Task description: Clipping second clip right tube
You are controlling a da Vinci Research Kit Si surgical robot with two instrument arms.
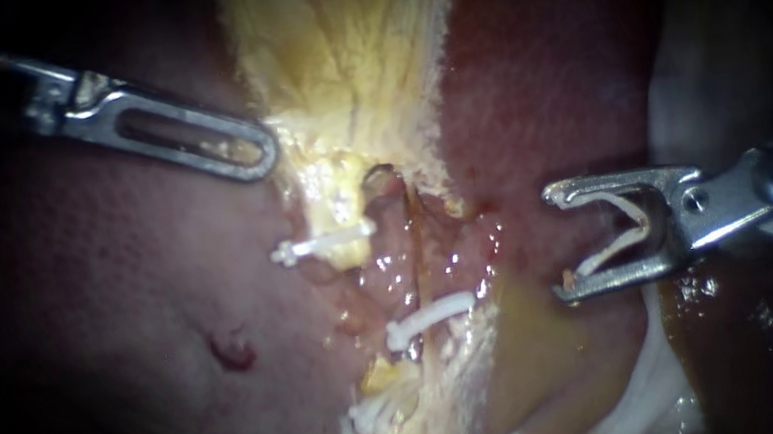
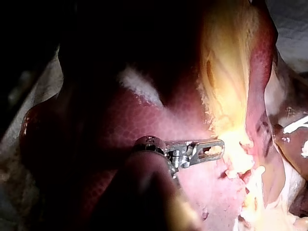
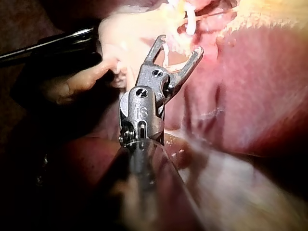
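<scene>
— Where is the right tube (image 1: 416, 248)?
— Just below the yellow tissue (image 1: 342, 41), with one white clip (image 1: 431, 315) across it.
— And the right instrument (image 1: 563, 238)?
— Beside the tube but apart from it, over the liver (image 1: 538, 74). Its jaws stand wide and hold an open clip (image 1: 614, 253) by both legs.
— The left instrument (image 1: 259, 154)?
— Its jaws are together, pinching the edge of the yellow tissue.

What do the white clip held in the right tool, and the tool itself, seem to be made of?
The clip looks like plastic: white, opaque, dull, thin, bent into a V. The right tool looks like metal, perhaps steel: silver-grey, smooth, with bright glints and sharp edges.
</scene>
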